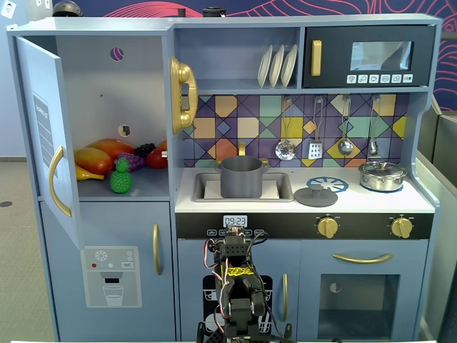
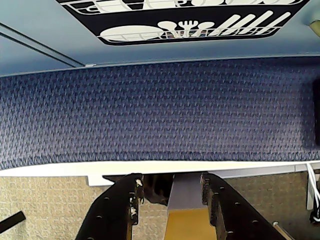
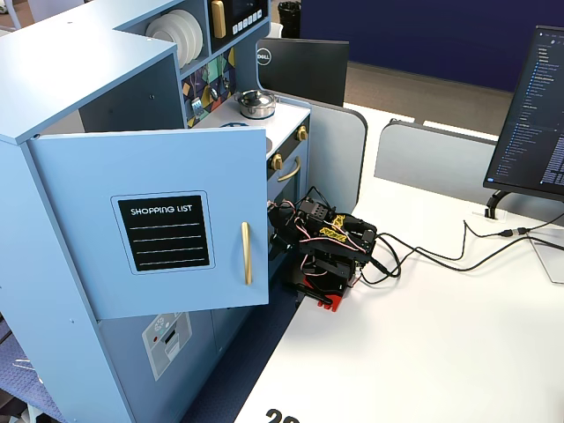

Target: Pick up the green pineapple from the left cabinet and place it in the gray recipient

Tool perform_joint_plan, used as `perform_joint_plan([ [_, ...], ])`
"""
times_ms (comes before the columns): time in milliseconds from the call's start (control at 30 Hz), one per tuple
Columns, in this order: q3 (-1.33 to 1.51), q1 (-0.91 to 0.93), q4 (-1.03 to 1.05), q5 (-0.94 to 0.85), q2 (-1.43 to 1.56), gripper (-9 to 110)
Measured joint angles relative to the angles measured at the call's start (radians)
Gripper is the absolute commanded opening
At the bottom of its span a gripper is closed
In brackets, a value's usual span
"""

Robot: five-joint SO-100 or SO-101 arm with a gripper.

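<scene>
The green pineapple [image 1: 121, 176] stands upright at the front of the shelf in the left cabinet [image 1: 107, 86], whose blue door [image 1: 46, 136] is swung open. In a fixed view from the side that door [image 3: 150, 220] hides the pineapple. The gray recipient [image 1: 241, 176] sits lidless in the sink. My arm [image 1: 239, 286] is folded low in front of the kitchen, far below both, and it also shows on the white table [image 3: 326, 247]. In the wrist view my gripper [image 2: 171, 186] points at the blue carpet, jaws apart with nothing between them.
A mango [image 1: 96, 158], purple grapes [image 1: 136, 158] and other fruit lie behind the pineapple. A dark lid [image 1: 315, 196] and a shiny silver lidded pot [image 1: 383, 175] sit on the stove. A monitor [image 3: 529, 115] and cables [image 3: 458, 251] are on the white table.
</scene>
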Motion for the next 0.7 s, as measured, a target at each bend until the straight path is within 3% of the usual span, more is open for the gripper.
perform_joint_plan([
  [233,0.000,0.103,0.000,0.000,0.000,0],
  [533,0.000,0.104,0.000,-0.034,0.000,0],
  [700,0.006,-0.081,-0.032,-0.100,-0.003,0],
])
